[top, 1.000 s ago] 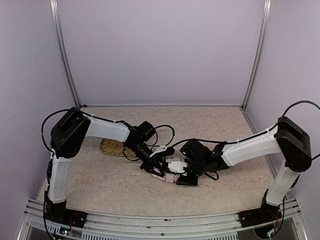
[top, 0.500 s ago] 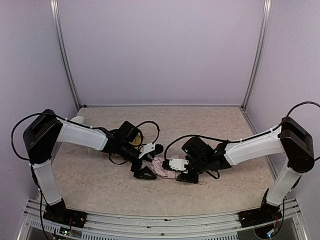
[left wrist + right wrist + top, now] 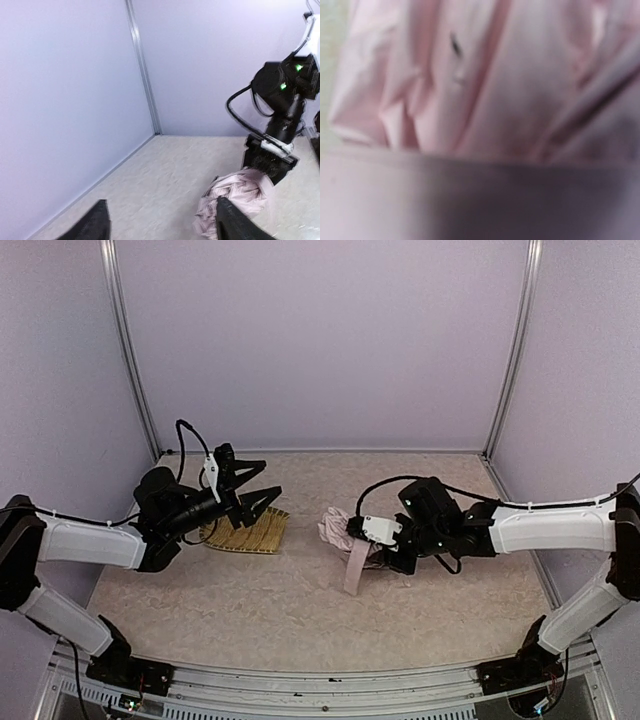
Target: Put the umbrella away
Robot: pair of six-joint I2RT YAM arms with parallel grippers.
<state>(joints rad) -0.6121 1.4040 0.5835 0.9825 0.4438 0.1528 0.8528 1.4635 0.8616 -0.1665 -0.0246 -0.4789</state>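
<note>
The pale pink umbrella [image 3: 338, 530] is bunched up in mid-table, with a strip of fabric hanging down to the floor. My right gripper [image 3: 372, 548] is shut on its right end and holds it. In the left wrist view the umbrella [image 3: 235, 192] hangs from the right gripper [image 3: 269, 161]. In the right wrist view the pink fabric [image 3: 485, 85] fills the frame, blurred, and hides the fingers. My left gripper [image 3: 262, 483] is open and empty, raised at the left, well apart from the umbrella; its jaws stand wide apart in the left wrist view [image 3: 162, 225]. The handle is hidden.
A woven yellow straw mat [image 3: 250, 533] lies on the table under and just right of the left gripper. Lilac walls with metal corner posts [image 3: 130, 350] close in the left, back and right sides.
My left gripper has let go of the umbrella and swung back to the left and up. My right gripper has lifted the umbrella and carried it slightly back.
</note>
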